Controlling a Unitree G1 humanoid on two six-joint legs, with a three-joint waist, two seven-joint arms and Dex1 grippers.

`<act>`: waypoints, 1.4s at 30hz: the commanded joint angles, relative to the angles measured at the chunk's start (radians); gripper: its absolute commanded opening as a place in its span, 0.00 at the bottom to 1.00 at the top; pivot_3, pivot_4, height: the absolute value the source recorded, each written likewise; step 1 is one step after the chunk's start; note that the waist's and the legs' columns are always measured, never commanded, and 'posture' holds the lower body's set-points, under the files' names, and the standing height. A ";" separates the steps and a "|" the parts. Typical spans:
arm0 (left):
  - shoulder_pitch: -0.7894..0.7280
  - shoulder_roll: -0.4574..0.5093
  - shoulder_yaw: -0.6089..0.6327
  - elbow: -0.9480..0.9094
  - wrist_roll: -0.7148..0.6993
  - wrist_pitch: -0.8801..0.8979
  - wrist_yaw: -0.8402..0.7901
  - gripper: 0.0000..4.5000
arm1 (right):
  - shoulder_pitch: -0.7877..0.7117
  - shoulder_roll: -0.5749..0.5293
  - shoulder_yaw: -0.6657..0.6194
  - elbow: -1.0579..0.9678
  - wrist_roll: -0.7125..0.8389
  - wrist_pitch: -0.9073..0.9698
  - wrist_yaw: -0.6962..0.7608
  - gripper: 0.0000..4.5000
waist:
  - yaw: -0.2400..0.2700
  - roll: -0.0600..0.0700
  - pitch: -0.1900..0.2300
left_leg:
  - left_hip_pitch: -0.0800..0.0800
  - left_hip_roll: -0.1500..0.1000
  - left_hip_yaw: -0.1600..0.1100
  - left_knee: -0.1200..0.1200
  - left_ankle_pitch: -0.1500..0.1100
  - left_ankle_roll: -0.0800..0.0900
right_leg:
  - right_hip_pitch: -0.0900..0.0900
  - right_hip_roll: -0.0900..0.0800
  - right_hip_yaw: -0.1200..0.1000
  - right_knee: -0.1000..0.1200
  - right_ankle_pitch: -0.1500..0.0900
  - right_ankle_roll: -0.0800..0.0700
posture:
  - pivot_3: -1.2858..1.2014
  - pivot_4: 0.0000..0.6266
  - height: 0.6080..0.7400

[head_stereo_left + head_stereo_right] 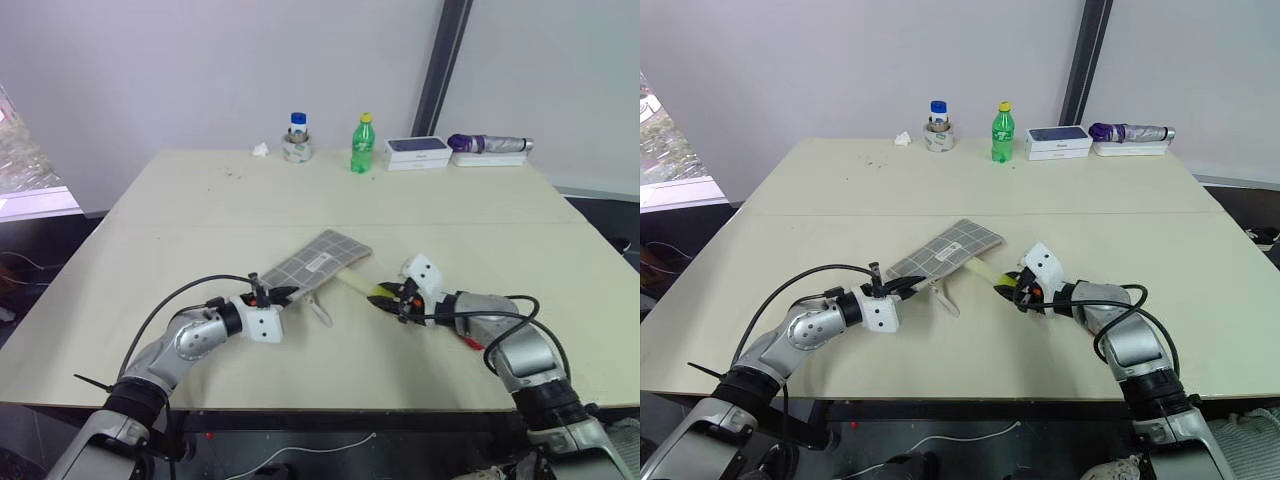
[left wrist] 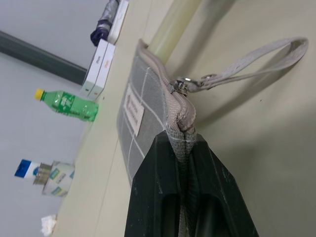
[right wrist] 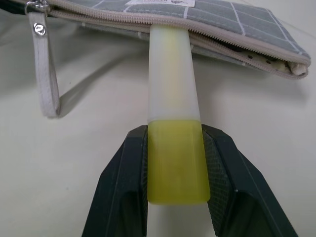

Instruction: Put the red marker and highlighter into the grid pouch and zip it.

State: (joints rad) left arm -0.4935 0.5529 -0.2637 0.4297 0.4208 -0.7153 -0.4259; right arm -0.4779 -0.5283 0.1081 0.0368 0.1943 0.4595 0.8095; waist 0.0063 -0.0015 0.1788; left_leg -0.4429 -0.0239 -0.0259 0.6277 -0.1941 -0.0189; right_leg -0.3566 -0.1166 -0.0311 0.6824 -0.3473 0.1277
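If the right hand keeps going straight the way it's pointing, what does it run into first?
The grid pouch. The right hand holds the highlighter, whose pale body already pokes into the pouch's open zipper, so it likely slides deeper in.

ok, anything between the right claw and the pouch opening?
Only the highlighter itself: the right claw grips its yellow cap, and its pale body bridges to the grid pouch mouth. Right wrist view.
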 commanded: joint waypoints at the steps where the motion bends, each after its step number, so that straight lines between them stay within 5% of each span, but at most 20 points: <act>1: -0.005 0.002 -0.022 -0.051 -0.039 -0.037 -0.037 0.00 | -0.053 0.029 0.035 -0.021 -0.028 -0.014 -0.019 0.21 | -0.001 0.000 0.000 | 0.000 0.000 0.000 0.000 0.000 0.000 | 0.000 0.000 0.000 0.000 0.000 0.000 | 0.52 0.24 1.00; 10: -0.013 0.010 -0.015 -0.111 -0.206 -0.026 -0.190 0.00 | -0.133 0.014 0.187 0.005 -0.189 -0.146 0.019 0.21 | 0.000 0.000 0.000 | 0.000 0.000 0.000 0.000 0.000 0.000 | 0.000 0.000 0.000 0.000 0.000 0.000 | 0.52 0.24 1.00; 21: -0.029 0.084 0.078 -0.091 -0.511 -0.016 -0.407 0.00 | -0.121 -0.032 0.221 -0.034 -0.237 -0.225 0.109 0.21 | -0.006 0.000 0.000 | 0.000 0.000 0.000 0.000 0.000 0.000 | 0.000 0.000 0.000 0.000 0.000 0.000 | 0.52 0.24 1.00; 34: -0.041 0.024 0.084 -0.035 -0.579 -0.031 -0.537 0.00 | -0.174 0.039 0.240 -0.047 -0.232 -0.315 0.169 0.21 | -0.018 0.000 0.000 | 0.000 0.001 0.000 0.000 0.000 0.000 | 0.000 0.000 0.000 0.000 0.000 0.000 | 0.52 0.24 1.00; 42: -0.040 0.092 0.163 0.042 -0.610 -0.035 -0.564 0.00 | -0.110 0.015 0.268 -0.033 -0.304 -0.428 0.157 0.21 | -0.019 0.000 0.000 | 0.000 0.000 0.000 0.000 0.000 0.000 | 0.000 0.001 0.000 0.000 0.000 0.000 | 0.52 0.24 1.00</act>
State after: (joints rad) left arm -0.5126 0.6322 -0.1651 0.4738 -0.1518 -0.7352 -1.0044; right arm -0.5885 -0.5149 0.3501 0.0283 -0.1033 0.0657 0.9491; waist -0.0125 -0.0017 0.1790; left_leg -0.4429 -0.0233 -0.0261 0.6277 -0.1941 -0.0189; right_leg -0.3569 -0.1161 -0.0313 0.6824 -0.3473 0.1276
